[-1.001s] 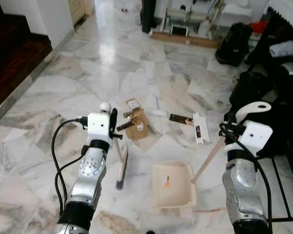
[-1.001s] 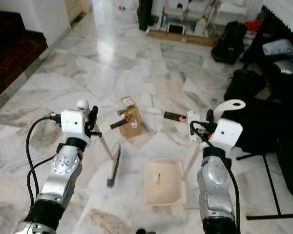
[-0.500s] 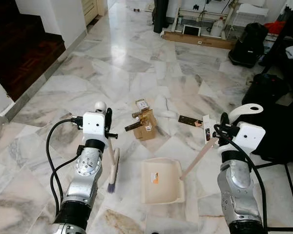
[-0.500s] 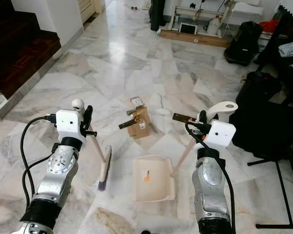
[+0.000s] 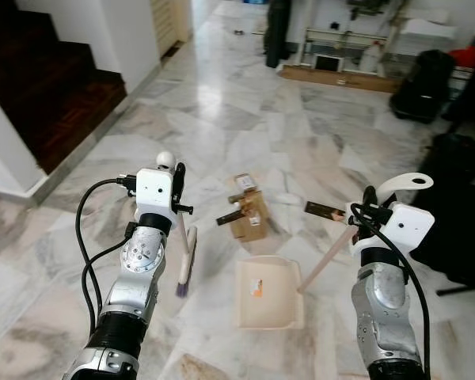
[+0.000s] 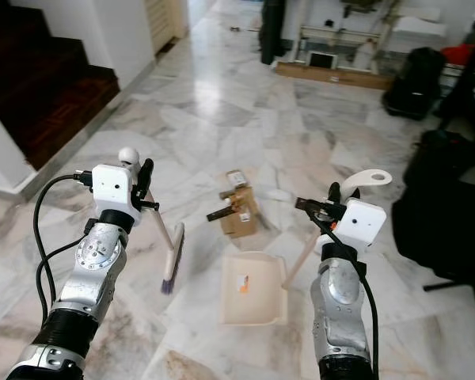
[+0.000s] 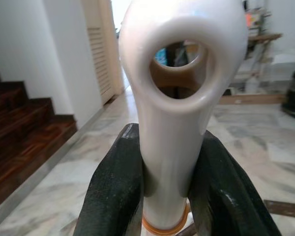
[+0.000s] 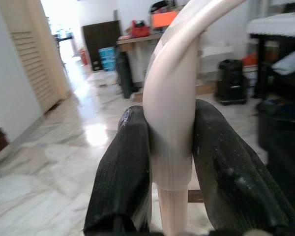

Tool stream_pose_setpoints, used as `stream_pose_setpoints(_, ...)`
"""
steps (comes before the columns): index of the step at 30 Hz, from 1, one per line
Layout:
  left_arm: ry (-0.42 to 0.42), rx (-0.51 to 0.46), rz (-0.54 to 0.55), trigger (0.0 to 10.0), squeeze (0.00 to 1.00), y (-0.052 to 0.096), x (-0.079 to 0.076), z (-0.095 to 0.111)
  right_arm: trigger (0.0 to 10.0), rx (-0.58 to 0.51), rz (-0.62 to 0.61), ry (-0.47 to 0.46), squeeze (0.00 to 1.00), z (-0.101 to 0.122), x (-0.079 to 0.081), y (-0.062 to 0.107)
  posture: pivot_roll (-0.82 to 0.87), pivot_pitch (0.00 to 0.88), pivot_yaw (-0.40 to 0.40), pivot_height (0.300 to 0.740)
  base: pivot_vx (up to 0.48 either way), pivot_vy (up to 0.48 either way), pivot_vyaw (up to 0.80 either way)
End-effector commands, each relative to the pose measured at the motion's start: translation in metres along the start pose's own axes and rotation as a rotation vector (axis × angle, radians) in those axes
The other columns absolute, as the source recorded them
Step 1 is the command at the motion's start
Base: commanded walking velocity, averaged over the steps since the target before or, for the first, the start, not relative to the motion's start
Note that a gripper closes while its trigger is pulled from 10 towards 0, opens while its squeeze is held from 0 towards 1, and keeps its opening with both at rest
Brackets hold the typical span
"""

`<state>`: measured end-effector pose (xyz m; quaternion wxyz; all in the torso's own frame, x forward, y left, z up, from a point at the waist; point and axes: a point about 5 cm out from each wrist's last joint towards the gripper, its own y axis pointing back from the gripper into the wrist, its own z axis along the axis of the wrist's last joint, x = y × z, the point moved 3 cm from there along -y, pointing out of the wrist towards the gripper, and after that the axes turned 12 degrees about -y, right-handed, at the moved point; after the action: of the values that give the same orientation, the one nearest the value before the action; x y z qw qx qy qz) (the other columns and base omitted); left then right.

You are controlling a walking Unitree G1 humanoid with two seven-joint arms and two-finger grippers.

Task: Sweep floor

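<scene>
The left end effector [image 7: 167,196] pinches the glossy cream broom [image 5: 185,264]; the right end effector [image 8: 169,162] pinches the dustpan [image 5: 267,291] handle, lower centre, on veined marble floor [image 5: 245,119].

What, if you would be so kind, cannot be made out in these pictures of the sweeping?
- Print on the small cardboard box and the dark flat packet: too small to read in the eye views.
- Sticker on the dustpan: too small.
- Broom handle's grip: hidden behind the left gripper housing in the eye views.
- Dustpan tray: hidden by the right gripper in the right wrist view.
</scene>
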<state>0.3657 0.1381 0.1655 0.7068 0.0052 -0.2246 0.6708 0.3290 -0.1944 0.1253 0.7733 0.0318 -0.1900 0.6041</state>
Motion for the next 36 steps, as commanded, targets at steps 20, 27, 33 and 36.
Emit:
stream_pose_setpoints(20, -0.007, -0.034, 0.013, 10.0, 0.0, -0.0031, 0.0008, 0.0078, 10.0, -0.045, 0.022, -0.001, 0.0, 0.0124, 0.0041, -0.0073, 0.06, 0.085, -0.027, 0.74, 0.283, 0.0, 0.0)
stream_pose_setpoints(27, -0.006, -0.034, 0.016, 10.0, 0.0, -0.0036, 0.0019, 0.0079, 10.0, -0.046, 0.021, 0.005, 0.0, 0.0133, 0.004, -0.0084, 0.06, 0.099, -0.029, 0.74, 0.286, 0.0, 0.0)
stream_pose_setpoints(33, -0.007, -0.033, 0.017, 10.0, 0.0, -0.0043, 0.0013, 0.0081, 10.0, -0.046, 0.023, 0.014, 0.0, 0.0144, 0.0029, -0.01, 0.06, 0.103, -0.029, 0.74, 0.285, 0.0, 0.0)
stream_pose_setpoints(36, -0.002, -0.033, 0.016, 10.0, 0.0, -0.0045, 0.0009, 0.0082, 10.0, -0.051, 0.021, 0.015, 0.0, 0.0161, 0.0018, -0.0106, 0.06, 0.109, -0.029, 0.74, 0.286, 0.0, 0.0)
